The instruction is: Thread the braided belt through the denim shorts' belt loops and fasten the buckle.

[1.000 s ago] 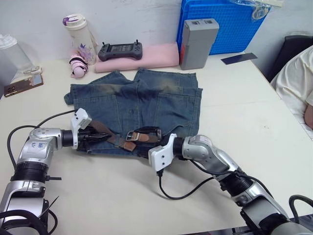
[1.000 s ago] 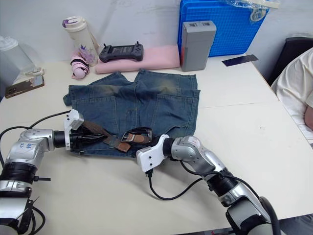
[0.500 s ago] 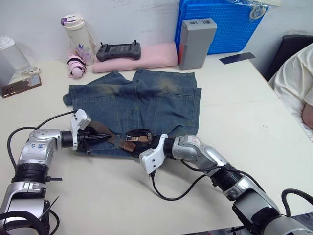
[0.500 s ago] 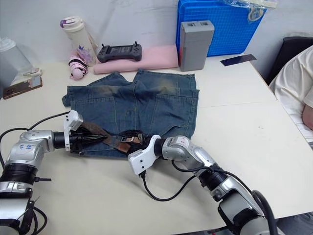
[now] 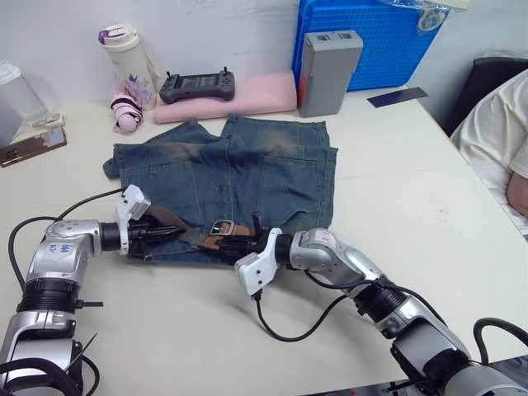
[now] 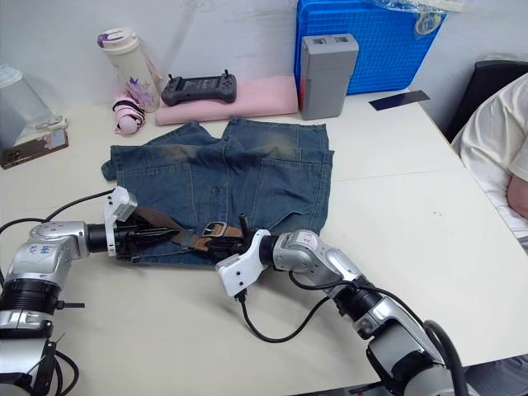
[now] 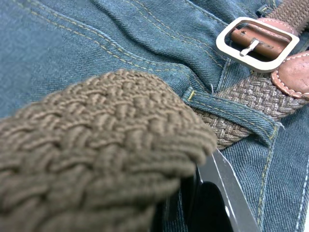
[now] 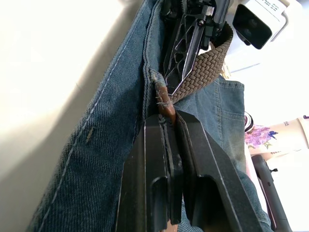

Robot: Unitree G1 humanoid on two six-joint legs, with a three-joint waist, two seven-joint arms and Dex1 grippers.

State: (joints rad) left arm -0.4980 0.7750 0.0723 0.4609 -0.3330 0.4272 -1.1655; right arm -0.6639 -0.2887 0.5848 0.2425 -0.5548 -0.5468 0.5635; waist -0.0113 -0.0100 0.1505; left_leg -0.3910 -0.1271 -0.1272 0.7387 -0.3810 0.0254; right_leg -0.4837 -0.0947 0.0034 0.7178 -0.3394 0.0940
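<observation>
At the left, the left gripper (image 5: 169,233) is clenched on a raised fold of the long dark brown braided belt (image 7: 96,159), apparently so that slack is kept ready to be fed along the waistband. The faded blue denim shorts with yellowish worn patches (image 5: 239,177) are spread flat on the pale table (image 5: 396,165), waistband nearest the robot, which puts the belt loops within reach of both arms. Just past the left gripper, the belt is seen running under one narrow blue denim belt loop (image 7: 231,113), so at least one loop is judged threaded. Beyond that loop the silver rectangular metal buckle (image 7: 256,37) lies flat on the denim with a brown leather tab in its frame. To the right, at the waistband's edge, the right gripper (image 5: 254,237) is closed on the belt's brown leather tip (image 8: 165,104), probably so that this end can be steered towards the buckle, which is not yet fastened
</observation>
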